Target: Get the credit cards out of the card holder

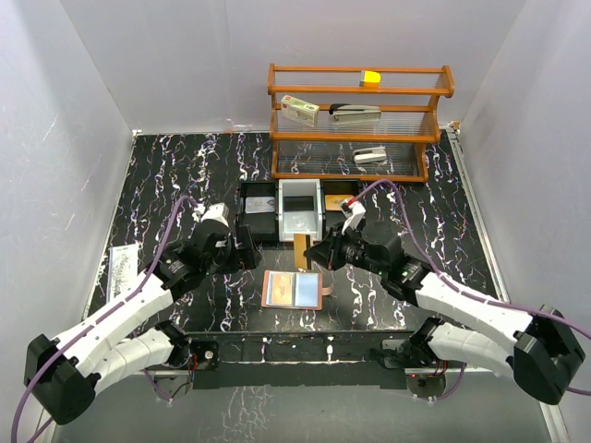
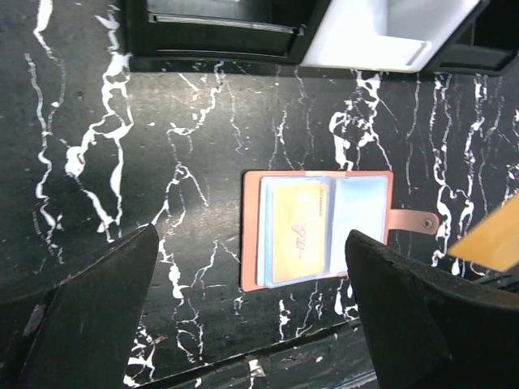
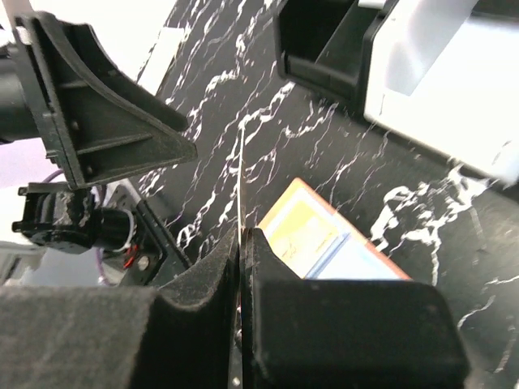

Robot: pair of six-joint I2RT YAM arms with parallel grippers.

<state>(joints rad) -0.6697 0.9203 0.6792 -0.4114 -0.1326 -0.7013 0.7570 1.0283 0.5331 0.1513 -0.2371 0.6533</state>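
The card holder (image 1: 293, 290) is seen lying open and flat on the black marbled bench (image 1: 185, 166), its pale inside turned up. It is placed nearer the arm bases than either hand. It is set low between the two hands, just to the right of the left hand (image 2: 251, 235) and just to the left of the right hand (image 3: 243, 235). A yellow card (image 2: 296, 231) is lodged in the pocket on the left hand's side, and a small strap (image 2: 413, 220) with a snap is turned toward the right hand's side. The left hand is spread wide above the bench, nothing is gripped by it, and the holder is framed between its fingers (image 2: 97, 316) without being touched. The right hand is closed tight on an orange card (image 1: 301, 249), which is held up on edge between the two hands, clear of the holder. Beyond the hands, a black tray (image 1: 259, 214) and a white tray (image 1: 300, 208) are set side by side. Farthest off, a wooden shelf (image 1: 360, 138) is stood against the back wall, with a stapler (image 1: 355, 113) laid on it.
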